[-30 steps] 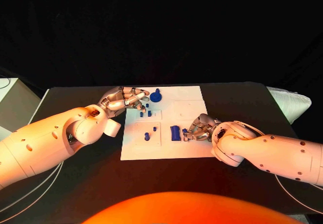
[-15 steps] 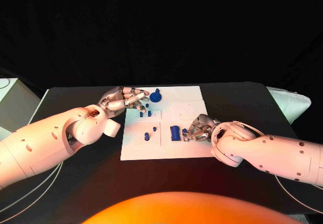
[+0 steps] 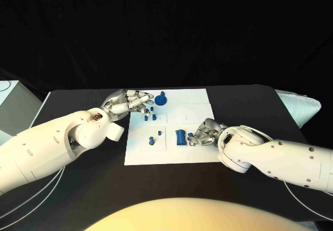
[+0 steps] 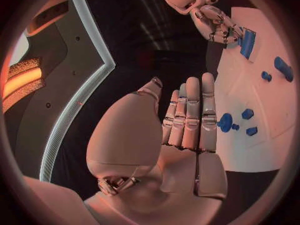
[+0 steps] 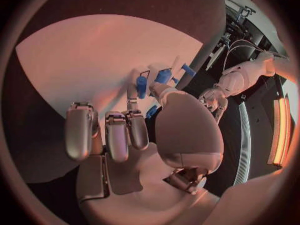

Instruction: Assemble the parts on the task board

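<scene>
The white task board (image 3: pixel 198 108) lies in the middle of the black table. My left hand (image 3: pixel 128 102) hovers over the board's far left corner with straight fingers (image 4: pixel 190 112) and holds nothing; a round blue part (image 3: pixel 161 100) (image 4: pixel 225 121) stands just past its fingertips. My right hand (image 3: pixel 202 132) hovers over the board's near right part, beside an upright blue block (image 3: pixel 180 136) (image 4: pixel 247 42). Its thumb and a finger (image 5: pixel 133 92) pinch a small blue part (image 5: pixel 142 85) next to that block. Other small blue parts (image 3: pixel 151 140) (image 3: pixel 147 117) stand on the board's left half.
The black table (image 3: pixel 83 168) runs out to the left and right of the board. A white padded object (image 3: pixel 301 108) lies at the table's right edge, and a pale box (image 3: pixel 14 108) stands off the left edge.
My right hand has edged slightly toward the blue block. The left hand and the parts on the board have stayed where they were.
</scene>
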Controlling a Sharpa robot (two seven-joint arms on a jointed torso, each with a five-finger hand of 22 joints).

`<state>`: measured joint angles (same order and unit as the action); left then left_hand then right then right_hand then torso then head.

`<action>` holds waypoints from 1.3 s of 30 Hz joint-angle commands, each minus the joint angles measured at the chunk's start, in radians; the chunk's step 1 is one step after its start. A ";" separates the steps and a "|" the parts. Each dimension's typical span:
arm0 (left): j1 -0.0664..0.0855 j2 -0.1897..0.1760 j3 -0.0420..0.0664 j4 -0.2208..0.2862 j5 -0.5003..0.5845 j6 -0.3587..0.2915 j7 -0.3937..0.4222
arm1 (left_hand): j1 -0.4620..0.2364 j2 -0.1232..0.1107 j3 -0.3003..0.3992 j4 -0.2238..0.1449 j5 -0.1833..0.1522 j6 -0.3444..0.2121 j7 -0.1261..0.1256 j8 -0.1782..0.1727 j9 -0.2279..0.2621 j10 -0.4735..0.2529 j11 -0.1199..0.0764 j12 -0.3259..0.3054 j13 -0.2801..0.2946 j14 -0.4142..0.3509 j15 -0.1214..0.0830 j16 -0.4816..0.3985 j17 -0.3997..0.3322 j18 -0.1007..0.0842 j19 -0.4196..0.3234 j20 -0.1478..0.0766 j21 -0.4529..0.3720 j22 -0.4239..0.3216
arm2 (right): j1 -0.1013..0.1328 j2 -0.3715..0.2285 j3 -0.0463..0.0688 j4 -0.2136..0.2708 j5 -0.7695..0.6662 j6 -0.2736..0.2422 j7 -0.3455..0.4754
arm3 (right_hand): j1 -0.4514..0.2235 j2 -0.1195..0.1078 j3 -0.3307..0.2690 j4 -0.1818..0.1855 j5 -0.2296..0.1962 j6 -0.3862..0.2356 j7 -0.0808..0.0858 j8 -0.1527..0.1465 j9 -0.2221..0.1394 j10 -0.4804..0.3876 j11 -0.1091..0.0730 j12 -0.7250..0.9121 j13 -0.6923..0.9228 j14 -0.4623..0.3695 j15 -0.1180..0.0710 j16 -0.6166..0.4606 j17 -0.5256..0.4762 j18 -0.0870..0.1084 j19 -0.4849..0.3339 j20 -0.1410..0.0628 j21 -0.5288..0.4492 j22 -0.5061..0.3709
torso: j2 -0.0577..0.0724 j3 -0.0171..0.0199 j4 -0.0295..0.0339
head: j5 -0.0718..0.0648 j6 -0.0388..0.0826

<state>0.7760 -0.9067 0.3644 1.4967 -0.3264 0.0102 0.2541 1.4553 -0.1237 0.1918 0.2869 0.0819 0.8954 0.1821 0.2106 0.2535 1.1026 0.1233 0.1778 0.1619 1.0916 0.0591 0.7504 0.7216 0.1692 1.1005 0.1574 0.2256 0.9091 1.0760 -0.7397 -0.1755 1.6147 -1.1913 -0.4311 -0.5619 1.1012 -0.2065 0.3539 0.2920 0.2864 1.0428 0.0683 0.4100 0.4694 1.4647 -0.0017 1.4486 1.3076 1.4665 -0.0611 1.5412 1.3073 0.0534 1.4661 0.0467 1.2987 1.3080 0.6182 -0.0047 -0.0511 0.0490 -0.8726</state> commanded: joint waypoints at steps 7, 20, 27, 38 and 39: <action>-0.003 0.000 0.000 -0.003 -0.001 0.003 0.008 | 0.003 0.009 -0.008 0.000 0.004 0.005 0.003 0.000 -0.002 -0.005 -0.001 0.007 0.001 -0.006 -0.001 -0.003 -0.001 0.009 -0.008 -0.001 0.000 0.001 | -0.003 -0.004 0.000 0.008 -0.016 0.004 -0.001 | -0.021 0.003 -0.010 -0.001 -0.002 -0.006 0.001 0.001 -0.002 0.045 -0.002 -0.001 0.182 0.092 -0.005 0.000 0.206 -0.006 0.029 -0.003 -0.003 0.199 | -0.002 0.0018 -0.0024 | 0.004 0.000; -0.007 0.001 0.000 -0.006 -0.001 0.000 0.005 | 0.003 0.010 -0.009 0.000 0.004 0.005 0.003 0.000 -0.002 -0.005 -0.001 0.008 0.002 -0.006 -0.001 -0.003 -0.001 0.009 -0.008 0.000 0.000 0.002 | -0.005 -0.010 0.000 0.021 -0.028 0.004 -0.001 | -0.024 0.003 -0.014 -0.003 0.008 -0.006 0.000 0.002 -0.002 0.046 -0.003 0.001 0.183 0.092 -0.005 0.000 0.206 -0.006 0.029 -0.004 -0.003 0.199 | 0.000 -0.0003 -0.0001 | 0.001 0.000; -0.008 0.000 0.000 -0.009 -0.001 0.003 0.002 | 0.004 0.009 -0.009 0.000 0.004 0.006 0.002 0.000 -0.002 -0.005 -0.001 0.008 0.002 -0.007 -0.001 -0.003 -0.001 0.009 -0.008 0.000 0.000 0.002 | -0.005 -0.017 0.000 0.027 -0.043 0.002 -0.002 | -0.019 0.005 -0.013 -0.006 0.024 -0.004 -0.001 0.003 -0.002 0.047 -0.005 0.003 0.185 0.092 -0.006 0.000 0.207 -0.006 0.029 -0.004 -0.002 0.200 | 0.001 -0.0002 0.0000 | 0.002 0.000; -0.009 -0.002 0.000 -0.012 -0.001 0.004 -0.001 | 0.004 0.009 -0.010 0.000 0.004 0.006 0.002 0.000 -0.002 -0.005 -0.001 0.009 0.002 -0.007 -0.001 -0.003 -0.001 0.010 -0.009 0.000 0.000 0.002 | -0.005 -0.025 0.000 0.021 -0.056 0.003 -0.002 | -0.014 0.006 -0.011 -0.008 0.034 -0.005 -0.002 0.004 -0.003 0.047 -0.005 0.001 0.184 0.092 -0.007 0.000 0.207 -0.006 0.030 -0.005 -0.001 0.200 | 0.001 -0.0001 -0.0014 | 0.003 0.000; -0.009 -0.002 0.000 -0.012 -0.001 0.004 -0.001 | 0.004 0.009 -0.010 0.000 0.004 0.006 0.002 0.000 -0.002 -0.005 -0.001 0.009 0.002 -0.007 -0.001 -0.003 -0.001 0.010 -0.009 0.000 0.000 0.002 | -0.005 -0.026 0.000 0.020 -0.057 0.002 -0.001 | -0.011 0.005 -0.011 -0.009 0.035 -0.006 -0.002 0.004 -0.003 0.046 -0.005 0.001 0.184 0.092 -0.007 0.000 0.206 -0.006 0.029 -0.005 -0.002 0.200 | 0.001 -0.0001 -0.0013 | 0.003 0.000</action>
<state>0.7675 -0.9091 0.3643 1.4836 -0.3274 0.0083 0.2501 1.4554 -0.1237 0.1863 0.2868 0.0818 0.8954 0.1821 0.2106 0.2526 1.1027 0.1233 0.1819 0.1625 1.0917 0.0590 0.7504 0.7218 0.1691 1.1005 0.1574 0.2256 0.9098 1.0715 -0.7649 -0.1754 1.6351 -1.2277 -0.4326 -0.5646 1.0896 -0.2028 0.3450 0.2884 0.3174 1.0428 0.0683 0.4099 0.4674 1.4647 -0.0016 1.4486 1.3076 1.4664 -0.0611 1.5412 1.3073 0.0535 1.4661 0.0467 1.2987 1.3075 0.6193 -0.0049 -0.0517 0.0524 -0.8726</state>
